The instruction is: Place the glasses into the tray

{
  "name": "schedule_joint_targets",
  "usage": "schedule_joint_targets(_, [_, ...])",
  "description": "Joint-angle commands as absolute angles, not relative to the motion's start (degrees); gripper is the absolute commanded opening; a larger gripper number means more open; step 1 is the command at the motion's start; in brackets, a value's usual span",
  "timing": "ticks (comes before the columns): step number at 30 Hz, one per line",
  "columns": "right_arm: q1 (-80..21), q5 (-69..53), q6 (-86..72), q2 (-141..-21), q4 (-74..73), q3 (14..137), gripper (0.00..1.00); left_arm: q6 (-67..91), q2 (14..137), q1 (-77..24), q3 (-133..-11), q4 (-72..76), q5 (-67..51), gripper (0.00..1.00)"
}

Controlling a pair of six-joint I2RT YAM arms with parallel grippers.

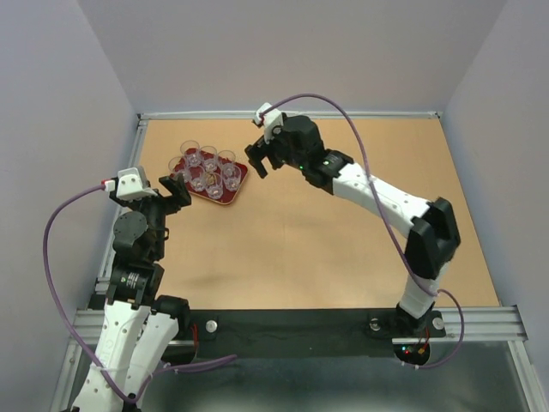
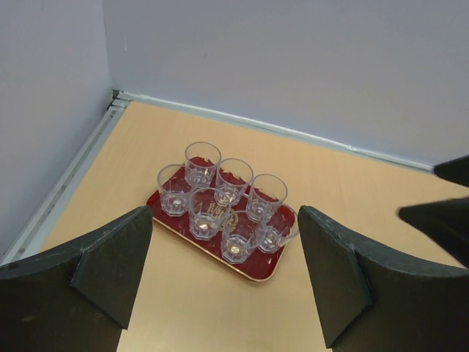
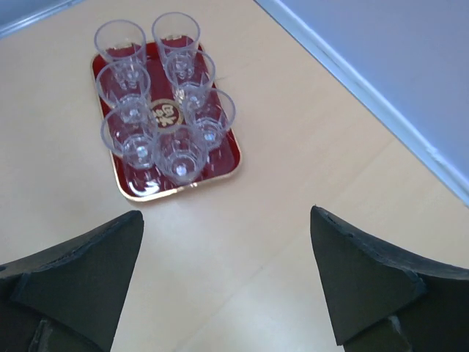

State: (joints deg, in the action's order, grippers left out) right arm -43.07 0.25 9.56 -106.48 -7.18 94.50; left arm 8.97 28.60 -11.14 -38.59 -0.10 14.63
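Note:
The dark red tray (image 1: 226, 201) sits at the table's far left, with a gold emblem (image 3: 165, 114) in its middle. Several clear glasses (image 1: 209, 158) stand upright inside it, packed close together. They also show in the left wrist view (image 2: 233, 180) and the right wrist view (image 3: 180, 154). My left gripper (image 1: 176, 187) is open and empty, just near-left of the tray (image 2: 261, 265). My right gripper (image 1: 264, 163) is open and empty, raised just right of the tray (image 3: 139, 189). No glass shows outside the tray.
Grey walls and a raised metal rim (image 1: 292, 114) border the tan table at the back and left (image 2: 80, 165). The right gripper's dark fingers (image 2: 443, 213) show at the right edge of the left wrist view. A purple cable (image 1: 360, 146) arches over the right arm.

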Motion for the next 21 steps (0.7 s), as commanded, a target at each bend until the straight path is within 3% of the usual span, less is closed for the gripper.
schedule_joint_targets(1, [-40.5, 0.4, 17.8, -95.6, -9.9, 86.7, 1.0, 7.7, 28.2, -10.9, -37.8, 3.3, 13.4, 0.91])
schedule_joint_targets(5, [-32.9, -2.1, 17.2, -84.0, -10.2, 77.7, 1.0, 7.2, 28.7, -10.9, -37.3, 3.9, 12.6, 0.92])
schedule_joint_targets(15, [-7.4, 7.8, 3.8, -58.8, -5.1, 54.5, 1.0, 6.8, 29.2, -10.9, -36.7, 4.7, 13.2, 0.92])
schedule_joint_targets(21, [-1.8, 27.9, -4.9, -48.2, 2.8, 42.7, 1.0, 6.7, 29.4, -10.9, -36.4, 4.7, 13.4, 0.92])
